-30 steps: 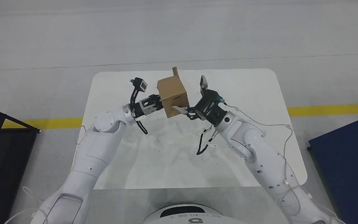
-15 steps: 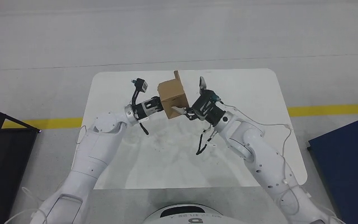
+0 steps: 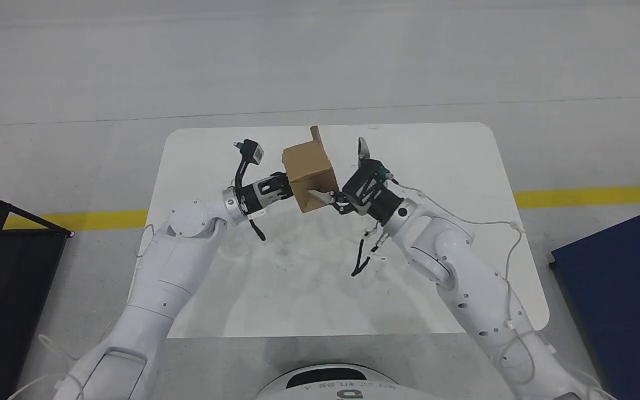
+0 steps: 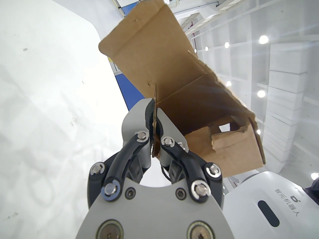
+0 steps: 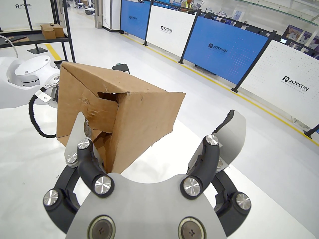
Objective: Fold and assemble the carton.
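A brown cardboard carton [image 3: 308, 172] is held up over the far middle of the white table [image 3: 450, 160], one long flap sticking out on its far side. My left gripper [image 3: 288, 186] is shut on the edge of one carton wall [image 4: 154, 120], and the carton's open inside [image 4: 189, 105] faces that wrist camera. My right gripper [image 3: 342, 175] stands open at the opposite end of the carton [image 5: 117, 110]. One of its fingers [image 5: 76, 130] lies against the folded end flaps, which leave a small gap. The other finger [image 5: 233, 128] is off the cardboard.
The carton hangs above the table's far middle, with bare tabletop [image 3: 300, 280] in front of and beside both arms. A black cable [image 3: 362, 255] loops under the right forearm. Off the table stand a black rack [image 3: 20, 260] and a blue panel [image 3: 600, 280].
The carton has stayed nearly in place. My right gripper has stayed open at its end, and the left keeps its grip.
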Controlling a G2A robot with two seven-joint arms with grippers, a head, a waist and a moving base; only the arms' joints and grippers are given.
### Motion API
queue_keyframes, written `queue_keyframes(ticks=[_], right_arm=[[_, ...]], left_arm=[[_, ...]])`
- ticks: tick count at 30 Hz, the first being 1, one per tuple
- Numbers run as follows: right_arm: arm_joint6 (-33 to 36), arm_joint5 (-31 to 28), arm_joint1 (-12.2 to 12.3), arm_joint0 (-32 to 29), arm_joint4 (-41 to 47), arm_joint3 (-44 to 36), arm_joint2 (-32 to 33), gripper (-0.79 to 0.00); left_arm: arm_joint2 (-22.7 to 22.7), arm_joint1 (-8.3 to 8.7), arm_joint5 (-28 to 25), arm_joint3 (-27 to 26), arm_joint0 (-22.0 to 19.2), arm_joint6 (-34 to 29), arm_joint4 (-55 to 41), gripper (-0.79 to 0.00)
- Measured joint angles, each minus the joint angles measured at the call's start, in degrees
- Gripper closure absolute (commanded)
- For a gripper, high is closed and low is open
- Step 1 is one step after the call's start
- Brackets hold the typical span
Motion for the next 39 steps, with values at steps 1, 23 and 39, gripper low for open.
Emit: queue_keyframes(ticks=[1, 23, 39], right_arm=[[0.3, 0.1, 0.0, -0.1, 0.0, 0.0, 0.1, -0.785], [-7.1, -8.3, 1.3, -7.2, 4.9, -5.3, 8.5, -0.785], [-9.4, -1.2, 1.7, -12.9, 2.2, -8.9, 13.5, -0.785]], left_arm=[[0.0, 0.02, 0.0, -0.1, 0.0, 0.1, 0.2, 0.0], [-0.9, 0.27, 1.9, 0.0, 0.1, 0.8, -2.4, 0.0], [0.2, 2.34, 24.3, -21.8, -1.0, 18.8, 49.4, -0.04]])
